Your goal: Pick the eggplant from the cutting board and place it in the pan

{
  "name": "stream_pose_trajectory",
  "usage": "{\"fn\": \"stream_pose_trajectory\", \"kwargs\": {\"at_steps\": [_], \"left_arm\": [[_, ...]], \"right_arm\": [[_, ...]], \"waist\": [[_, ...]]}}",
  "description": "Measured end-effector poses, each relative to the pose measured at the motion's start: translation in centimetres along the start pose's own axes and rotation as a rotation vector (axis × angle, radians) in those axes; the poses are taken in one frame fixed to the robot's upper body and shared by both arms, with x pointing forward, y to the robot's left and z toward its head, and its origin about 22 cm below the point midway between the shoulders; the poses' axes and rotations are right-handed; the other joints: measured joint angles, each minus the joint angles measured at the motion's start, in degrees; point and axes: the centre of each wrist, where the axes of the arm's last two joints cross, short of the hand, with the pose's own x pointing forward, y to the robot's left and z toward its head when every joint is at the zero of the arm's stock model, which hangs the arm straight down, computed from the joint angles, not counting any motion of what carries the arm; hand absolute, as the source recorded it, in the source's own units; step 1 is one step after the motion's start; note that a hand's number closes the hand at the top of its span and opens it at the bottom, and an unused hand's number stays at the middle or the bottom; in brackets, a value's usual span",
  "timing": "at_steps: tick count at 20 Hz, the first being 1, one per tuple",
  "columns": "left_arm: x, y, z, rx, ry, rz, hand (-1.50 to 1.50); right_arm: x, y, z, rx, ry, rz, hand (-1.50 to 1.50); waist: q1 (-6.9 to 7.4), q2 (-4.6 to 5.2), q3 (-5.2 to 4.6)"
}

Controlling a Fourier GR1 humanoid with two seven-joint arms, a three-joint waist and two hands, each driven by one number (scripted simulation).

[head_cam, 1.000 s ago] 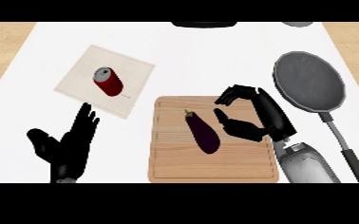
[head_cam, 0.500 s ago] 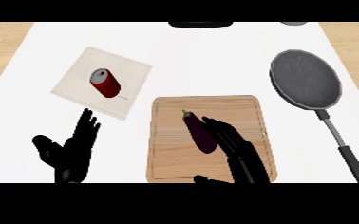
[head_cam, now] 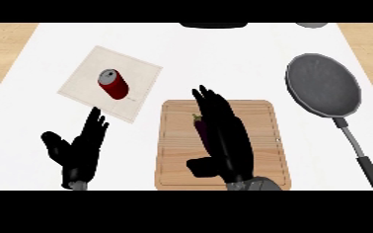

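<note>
— One eggplant (head_cam: 199, 126) was all I could make out of the task's thing, and only a sliver of it: a dark purple, glossy skin with a small greenish stem end pointing up the view. Where did it lie?

— On the cutting board (head_cam: 266, 148), toward the board's left half, lengthwise. Most of it was hidden beneath the right hand (head_cam: 226, 143), which lay over it. I could not tell whether the hand touched it.

— What was the board like?

— A pale wooden rectangle with rounded corners, a visible grain and a shallow groove running inside its rim. The pan (head_cam: 322, 85) stood well apart to the right on the white worktop (head_cam: 218, 59): round, dark grey, matte inside, with a long thin handle running down toward the lower right.

— And the right hand's pose?

— Black, stretched long over the board, fingers (head_cam: 207, 101) straight and pressed close together, pointing up the view, the thumb sticking out to the left near the wrist. Nothing was curled round the eggplant.

— The other one?

— The left hand (head_cam: 79, 148) showed at the lower left, off the board, palm open, fingers up and slightly spread, thumb out to the left.

— Anything else?

— A red can (head_cam: 113, 84) with a silvery top stood upright on a square, cream cloth-like mat (head_cam: 84, 86), set at an angle at the upper left.
</note>
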Motion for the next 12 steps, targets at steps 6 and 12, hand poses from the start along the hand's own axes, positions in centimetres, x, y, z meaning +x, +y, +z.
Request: {"fn": "stream_pose_trajectory", "kwargs": {"at_steps": [6, 12], "left_arm": [[0.1, -0.1, -0.5, -0.012, -0.001, -0.005, 0.00], [0.0, -0.2, -0.8, -0.014, -0.008, 0.002, 0.00]], "right_arm": [[1.3, 0.6, -3.3, 0.246, 0.150, 0.281, -1.50], [2.5, 0.6, -7.5, 0.392, 0.223, 0.436, -1.50]], "waist": [[0.62, 0.21, -0.08], [0.69, 0.19, 0.03]]}}
